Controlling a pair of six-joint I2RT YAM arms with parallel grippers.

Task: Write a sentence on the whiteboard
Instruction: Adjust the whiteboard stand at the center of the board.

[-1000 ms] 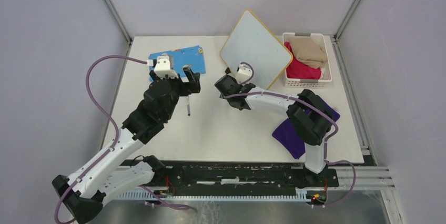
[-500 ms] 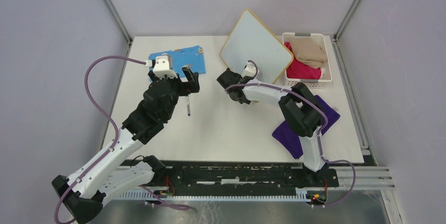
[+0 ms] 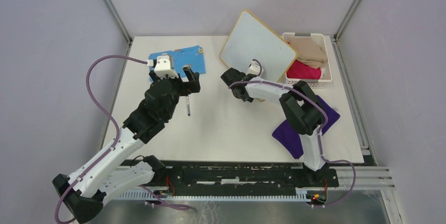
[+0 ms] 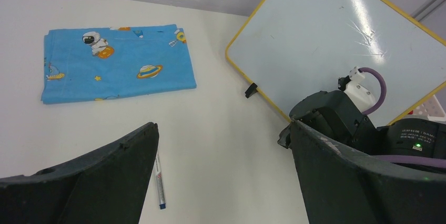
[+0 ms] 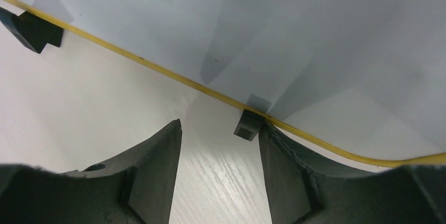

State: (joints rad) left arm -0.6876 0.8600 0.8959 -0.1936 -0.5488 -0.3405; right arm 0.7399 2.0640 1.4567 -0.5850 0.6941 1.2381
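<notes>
The right fingers [image 5: 152,169] stand half open at the near rim of the whiteboard [image 3: 257,42], one touching its black clip [image 5: 248,125], gripping nothing. The left fingers [image 4: 115,166] gape wide and empty above a pen [image 4: 160,179]. The whiteboard sits tilted at 1 o'clock on the tabletop [image 3: 231,129], its right corner over a basket [image 3: 309,81]. A label on the right arm is too small to read. A blue cloth [image 4: 115,61] lies at 11 o'clock and a purple cloth [image 3: 286,134] at 4.

White desk [image 3: 231,129], blue patterned cloth [image 4: 115,63] lay far left, marker [image 4: 160,182] beside it, whiteboard [image 3: 257,42] stood tilted, basket [image 3: 307,82] far right, purple cloth [image 3: 286,134] nearer.
</notes>
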